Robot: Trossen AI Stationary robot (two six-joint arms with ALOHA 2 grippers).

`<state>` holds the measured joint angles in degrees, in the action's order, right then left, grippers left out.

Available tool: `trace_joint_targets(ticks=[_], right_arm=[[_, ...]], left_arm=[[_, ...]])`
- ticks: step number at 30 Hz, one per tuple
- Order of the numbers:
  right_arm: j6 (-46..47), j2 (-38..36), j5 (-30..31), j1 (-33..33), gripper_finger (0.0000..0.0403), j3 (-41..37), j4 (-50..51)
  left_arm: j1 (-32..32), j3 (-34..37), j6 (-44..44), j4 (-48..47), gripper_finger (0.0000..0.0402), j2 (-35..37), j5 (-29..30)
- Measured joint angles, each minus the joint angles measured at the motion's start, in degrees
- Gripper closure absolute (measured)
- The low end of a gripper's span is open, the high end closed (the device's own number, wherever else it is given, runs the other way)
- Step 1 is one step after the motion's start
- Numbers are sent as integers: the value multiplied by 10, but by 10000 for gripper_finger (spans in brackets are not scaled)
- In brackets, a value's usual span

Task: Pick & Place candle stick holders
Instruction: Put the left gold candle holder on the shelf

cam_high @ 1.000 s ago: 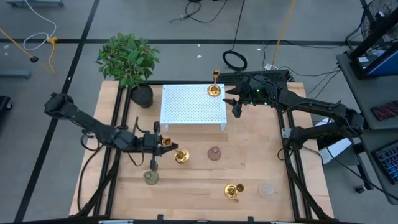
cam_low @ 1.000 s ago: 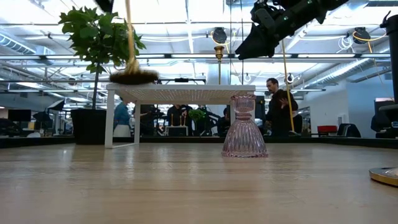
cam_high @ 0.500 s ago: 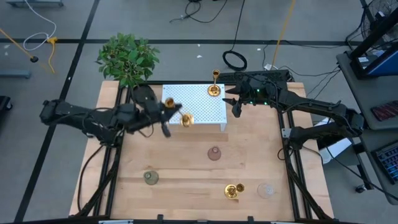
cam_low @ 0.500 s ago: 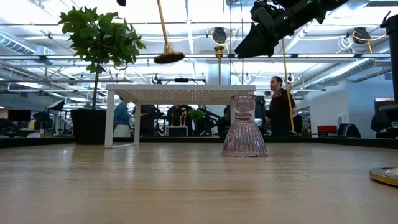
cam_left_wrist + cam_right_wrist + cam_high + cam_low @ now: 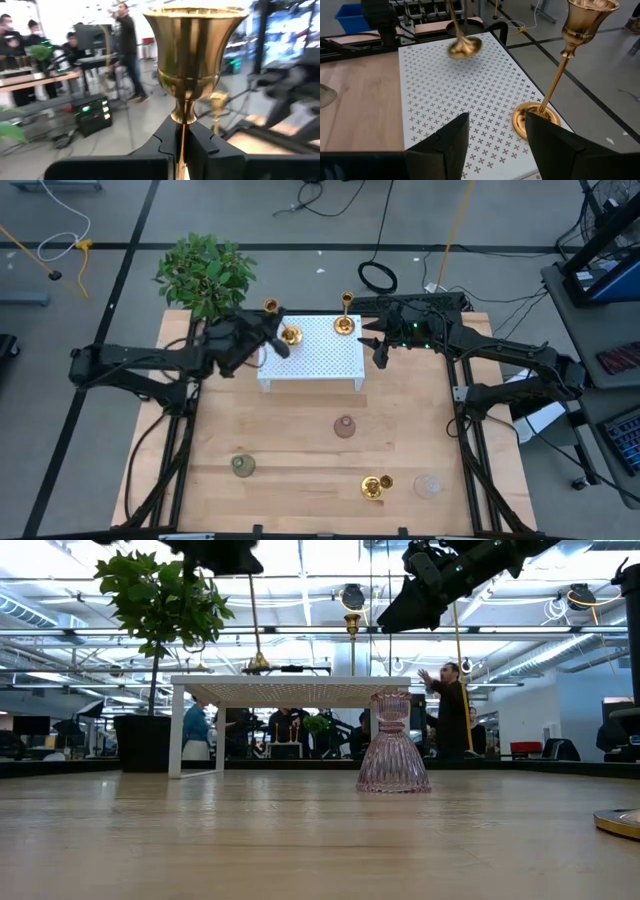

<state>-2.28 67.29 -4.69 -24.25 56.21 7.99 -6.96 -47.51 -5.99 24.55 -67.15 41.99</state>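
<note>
From above, the left gripper point(image 5: 268, 340) sits in the upper middle of the frame, pinching a gold candlestick point(image 5: 287, 334) over the left rear part of the white perforated stand point(image 5: 325, 358); a second gold candlestick point(image 5: 344, 326) already stands at the stand's upper right corner, with the right gripper point(image 5: 378, 350) waiting just right of it. Lower down on the wooden table point(image 5: 300, 440) are the pink holder point(image 5: 344, 426) at centre, the olive-green holder point(image 5: 242, 466) at lower left, a third gold candlestick point(image 5: 374, 486) standing at lower right and the clear holder point(image 5: 429, 484) beside it. In the low view the carried candlestick point(image 5: 256, 635) hangs upright at upper centre-left, its base just above the stand's top point(image 5: 290, 682), so the step in hand looks like the placing. The left wrist view shows its cup point(image 5: 195, 47) filling the centre and the stem clamped between the left fingers point(image 5: 162, 142). The right wrist view shows the right fingers point(image 5: 445, 137) spread apart and empty at the bottom, the placed candlestick point(image 5: 555, 80) at right, the carried base point(image 5: 463, 47) blurred at upper centre. The next move likely calls for a short straight lowering, then release.
</note>
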Motion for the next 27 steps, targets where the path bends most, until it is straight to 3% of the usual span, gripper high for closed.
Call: trace_joint_targets(ticks=[4,12,27], right_arm=[[0,0,0,0,216,0,0],[0,0,1,0,216,0,0],[0,0,1,0,216,0,0]], left_arm=[[-2,0,-17,45,389,-38,72],[-23,0,1,61,387,-42,111],[-61,0,61,-3,388,-41,98]])
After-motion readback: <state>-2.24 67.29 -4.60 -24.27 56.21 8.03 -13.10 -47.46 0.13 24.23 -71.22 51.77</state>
